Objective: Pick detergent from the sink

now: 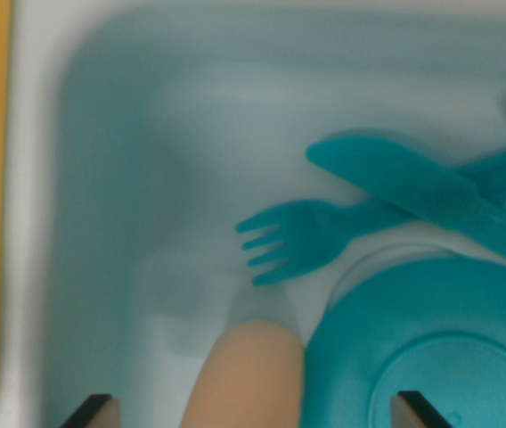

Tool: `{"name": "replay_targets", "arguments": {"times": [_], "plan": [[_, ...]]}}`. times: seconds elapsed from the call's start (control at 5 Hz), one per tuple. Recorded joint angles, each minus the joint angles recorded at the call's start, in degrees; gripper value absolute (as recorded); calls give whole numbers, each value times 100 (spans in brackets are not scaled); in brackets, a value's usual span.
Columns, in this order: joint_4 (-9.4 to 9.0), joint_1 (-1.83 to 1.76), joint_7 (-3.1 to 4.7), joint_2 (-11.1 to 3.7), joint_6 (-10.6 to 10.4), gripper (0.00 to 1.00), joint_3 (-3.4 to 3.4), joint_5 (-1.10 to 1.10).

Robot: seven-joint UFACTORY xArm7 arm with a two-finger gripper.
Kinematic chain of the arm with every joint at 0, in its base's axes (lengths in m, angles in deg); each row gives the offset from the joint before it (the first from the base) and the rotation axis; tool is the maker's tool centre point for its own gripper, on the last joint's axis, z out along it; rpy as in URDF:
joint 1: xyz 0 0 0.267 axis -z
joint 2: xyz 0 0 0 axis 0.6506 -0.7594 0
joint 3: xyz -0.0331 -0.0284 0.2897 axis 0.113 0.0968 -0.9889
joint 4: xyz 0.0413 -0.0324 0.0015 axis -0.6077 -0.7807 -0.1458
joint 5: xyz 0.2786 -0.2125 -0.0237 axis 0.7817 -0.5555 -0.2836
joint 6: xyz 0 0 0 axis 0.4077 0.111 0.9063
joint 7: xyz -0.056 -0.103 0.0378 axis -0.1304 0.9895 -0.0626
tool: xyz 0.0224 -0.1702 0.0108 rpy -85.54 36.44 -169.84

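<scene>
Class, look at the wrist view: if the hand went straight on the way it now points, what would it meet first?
Most likely the beige rounded object, probably the detergent bottle, which lies between the hand fingertips. Beyond it is the sink floor. Depth is unclear in this blurred view.

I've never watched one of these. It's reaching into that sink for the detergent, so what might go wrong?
The beige rounded detergent bottle sits between the gripper fingertips, but the teal plastic plate lies right beside it, so the fingertip on the wrist view's right could catch its rim. The smooth, rounded bottle might also slip as the jaws close. The teal plastic fork lies close by and could be knocked.
</scene>
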Motion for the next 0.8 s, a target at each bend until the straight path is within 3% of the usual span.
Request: {"name": "replay_targets", "arguments": {"times": [0.2, 0.8], "plan": [[0, 0, 0, 0, 0, 100, 0, 0], [0, 0, 0, 0, 0, 100, 0, 0]]}}
